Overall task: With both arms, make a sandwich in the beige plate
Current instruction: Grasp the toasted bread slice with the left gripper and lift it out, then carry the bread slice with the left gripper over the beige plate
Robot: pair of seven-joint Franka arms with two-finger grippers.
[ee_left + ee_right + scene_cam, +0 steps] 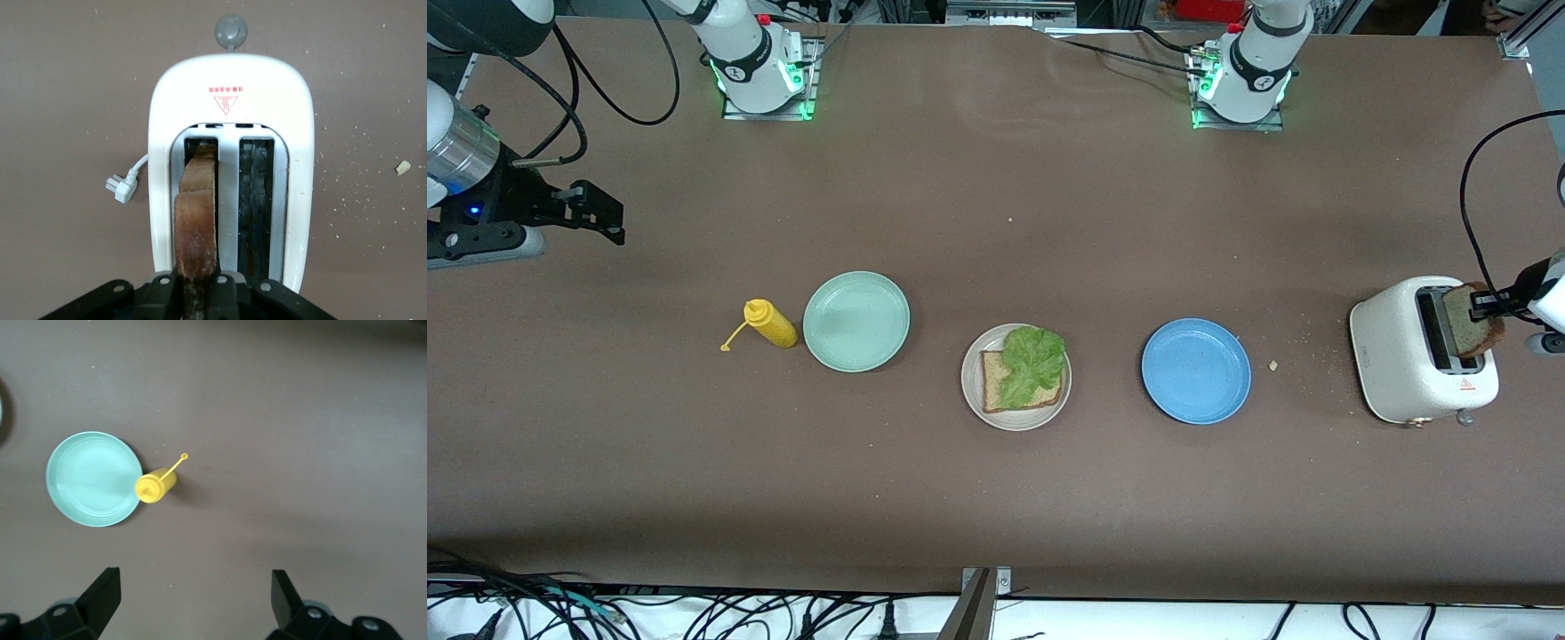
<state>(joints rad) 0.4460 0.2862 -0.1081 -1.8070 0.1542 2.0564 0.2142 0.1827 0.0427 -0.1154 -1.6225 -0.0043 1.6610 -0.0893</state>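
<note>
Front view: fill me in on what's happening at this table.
The left gripper is shut on a bread slice in the toaster slot. On the beige plate lie one slice and lettuce. The right gripper waits, open, at the right arm's end of the table.
</note>
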